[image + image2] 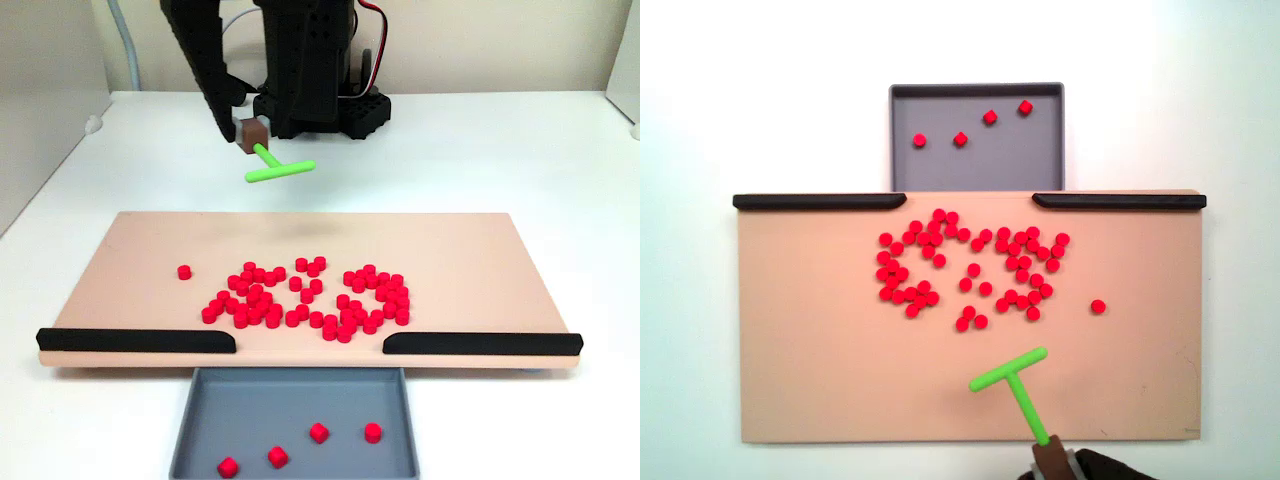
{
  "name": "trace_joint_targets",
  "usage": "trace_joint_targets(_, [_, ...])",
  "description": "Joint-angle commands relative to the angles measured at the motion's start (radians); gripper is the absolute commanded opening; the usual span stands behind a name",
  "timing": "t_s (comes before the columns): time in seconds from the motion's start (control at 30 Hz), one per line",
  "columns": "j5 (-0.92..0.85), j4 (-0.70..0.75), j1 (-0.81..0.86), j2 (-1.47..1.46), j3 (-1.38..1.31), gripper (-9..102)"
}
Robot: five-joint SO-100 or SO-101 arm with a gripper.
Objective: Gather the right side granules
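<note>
Many red granules lie in a loose cluster on the middle of the beige board, which also shows from above. The cluster spreads wider than the gap between the two black rails. One stray granule sits apart at the left in the front fixed view and at the right from above. My gripper is shut on the brown end block of the green T-shaped stick. The stick hangs above the board's far edge, its crossbar clear of the granules. From above, the gripper enters at the bottom edge.
A grey tray sits below the gap between two black rails and holds several granules. From above the tray is at the top. The arm's black base stands behind the board on a white table.
</note>
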Motion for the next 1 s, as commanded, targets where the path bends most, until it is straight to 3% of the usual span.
trace_joint_targets(0.0, [-0.216,0.006,0.066,0.005,-0.018,0])
trace_joint_targets(0.33, [-0.643,-0.008,0.192,-0.055,-0.037,0])
trace_joint_targets(0.97, [-0.916,-0.025,0.262,-0.275,-0.253,0])
